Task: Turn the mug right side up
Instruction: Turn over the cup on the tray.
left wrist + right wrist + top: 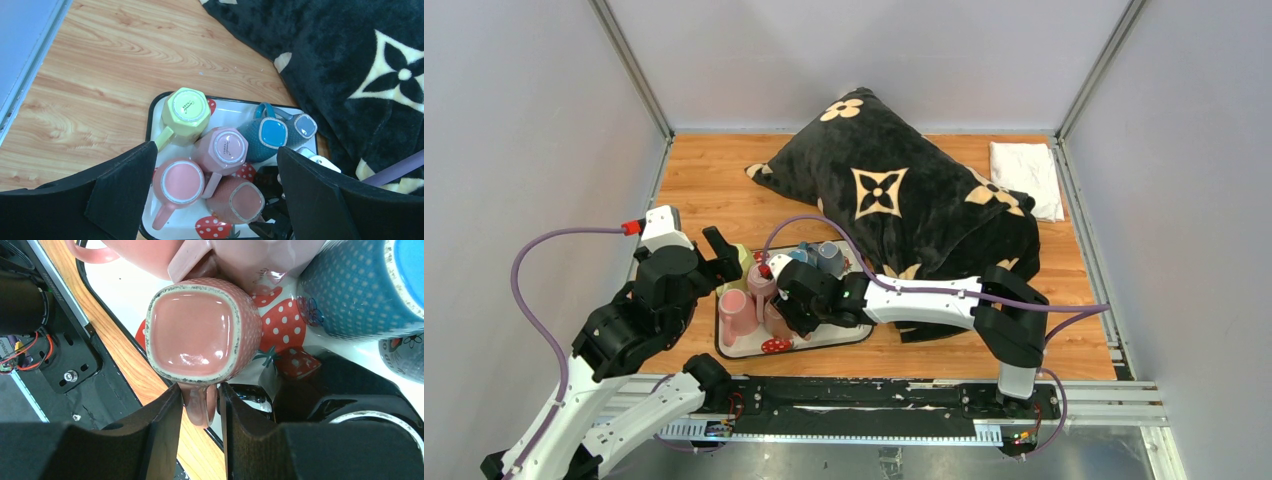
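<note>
Wooden table (724, 190) | right wrist alone: right hand (200, 395) straddles handle (200, 410) of pink mug (192, 330), clamp unclear | left hand (215, 152) apart

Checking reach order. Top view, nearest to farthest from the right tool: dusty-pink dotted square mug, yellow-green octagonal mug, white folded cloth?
1. dusty-pink dotted square mug, handle inside the right tool.
2. yellow-green octagonal mug, far-left on the tray.
3. white folded cloth, far right corner.
</note>
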`<state>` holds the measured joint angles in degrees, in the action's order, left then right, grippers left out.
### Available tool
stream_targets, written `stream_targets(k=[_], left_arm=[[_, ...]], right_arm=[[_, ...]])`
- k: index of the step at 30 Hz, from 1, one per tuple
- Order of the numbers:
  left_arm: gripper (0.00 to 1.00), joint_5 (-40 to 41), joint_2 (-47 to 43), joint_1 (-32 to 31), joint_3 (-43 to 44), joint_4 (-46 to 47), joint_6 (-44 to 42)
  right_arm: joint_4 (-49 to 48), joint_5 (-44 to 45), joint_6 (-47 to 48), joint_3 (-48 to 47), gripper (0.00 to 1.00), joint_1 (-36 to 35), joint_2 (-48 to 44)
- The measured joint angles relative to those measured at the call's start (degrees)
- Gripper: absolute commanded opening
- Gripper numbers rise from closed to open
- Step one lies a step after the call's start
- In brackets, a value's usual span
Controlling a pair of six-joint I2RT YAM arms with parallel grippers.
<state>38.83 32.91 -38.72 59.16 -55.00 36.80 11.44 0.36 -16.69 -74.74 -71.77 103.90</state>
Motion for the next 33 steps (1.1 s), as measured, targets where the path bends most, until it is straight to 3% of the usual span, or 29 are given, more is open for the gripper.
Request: stream_targets(k=[17, 29, 33], left_arm=[[0.99, 0.00, 0.00, 0.00, 0.00, 0.00, -0.20], [0.99, 0.02, 0.20, 0.00, 0.31, 0.00, -0.39], [0.99, 0.02, 0.81, 0.00, 1.07, 0.09, -0.42]], right_arm=[[2.36, 0.33, -0.24, -1.95, 0.31, -0.22, 1.60], [2.73, 0.31, -0.04, -2.36, 0.01, -0.35, 2.21], [2.73, 0.28, 0.02, -2.36, 0.00, -0.35, 2.19]])
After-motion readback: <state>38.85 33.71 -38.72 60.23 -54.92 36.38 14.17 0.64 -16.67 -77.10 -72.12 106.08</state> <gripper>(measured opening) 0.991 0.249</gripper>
